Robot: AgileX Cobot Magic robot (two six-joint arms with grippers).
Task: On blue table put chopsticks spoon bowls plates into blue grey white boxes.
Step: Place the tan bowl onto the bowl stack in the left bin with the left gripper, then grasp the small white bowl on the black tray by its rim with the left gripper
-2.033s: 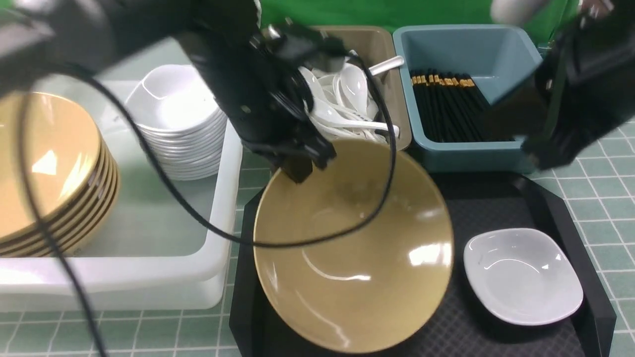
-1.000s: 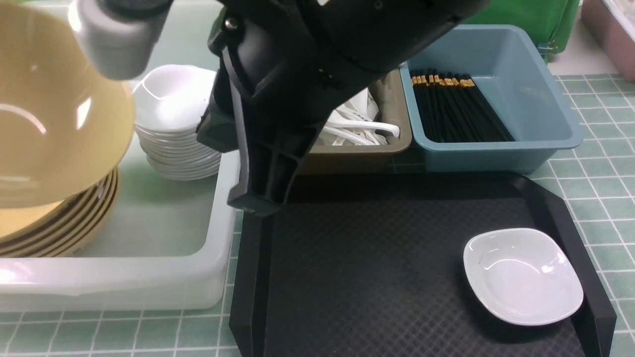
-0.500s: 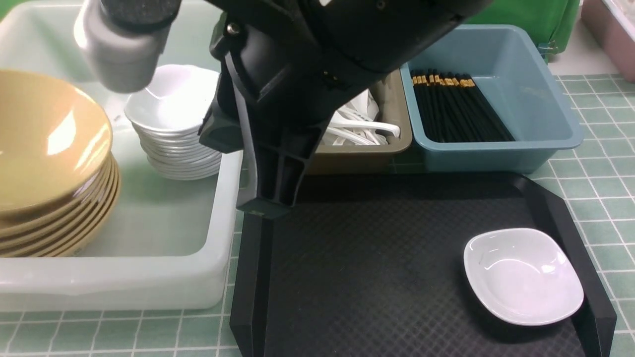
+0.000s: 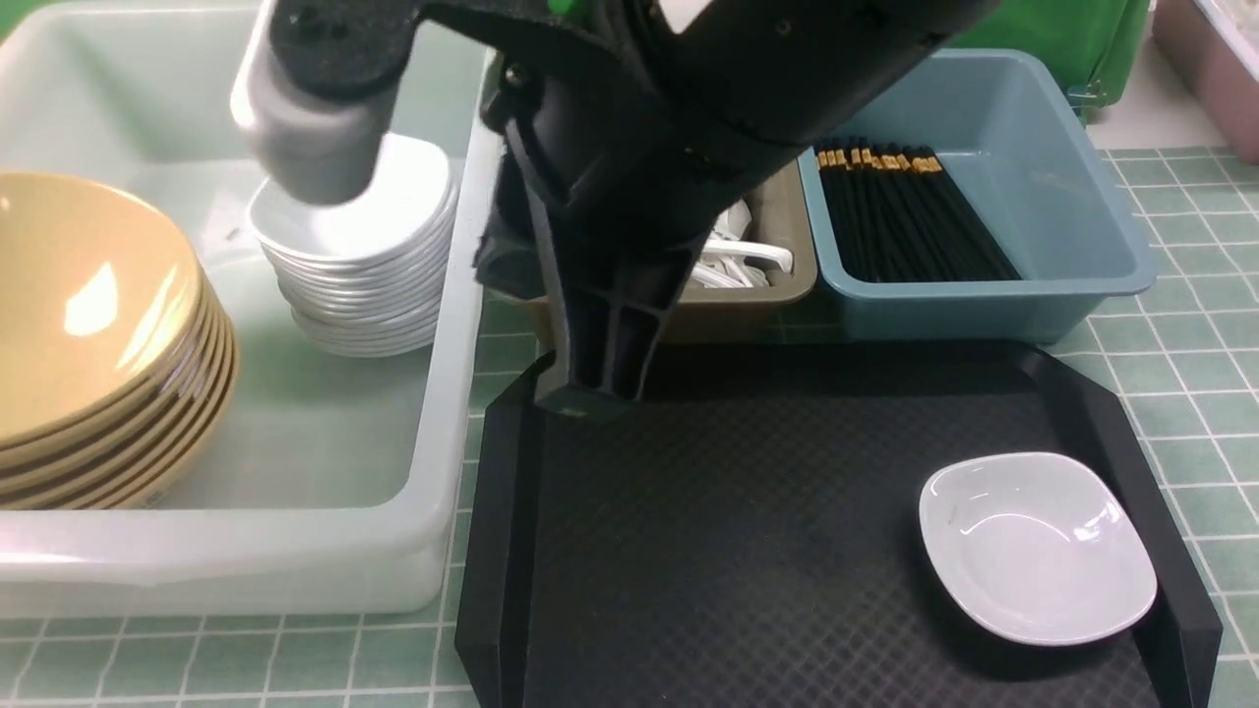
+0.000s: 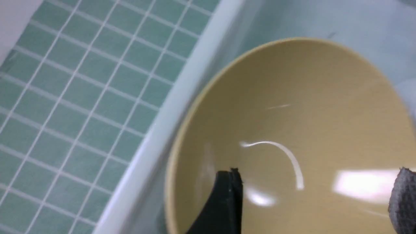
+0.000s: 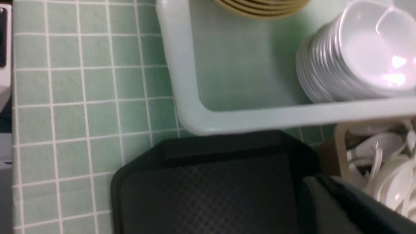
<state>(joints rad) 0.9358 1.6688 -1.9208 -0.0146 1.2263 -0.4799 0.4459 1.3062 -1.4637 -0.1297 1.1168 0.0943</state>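
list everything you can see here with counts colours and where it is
table: one, pale green tiled, under everything
white tub: one, translucent, left
bowls: one stack of several, tan, left in the white tub
stacked dishes: one stack, white, far side of the white tub
grey-brown tub: one, behind the tray
spoons: a pile, white, in the grey-brown tub
blue tub: one, far right
chopsticks: many, black with gold bands, in the blue tub
tray: one, black, centre front
single dish: one, white, right on the tray
arm: black, grey joint, centre
left gripper: open, over the top bowl
right gripper: shut, above the tray
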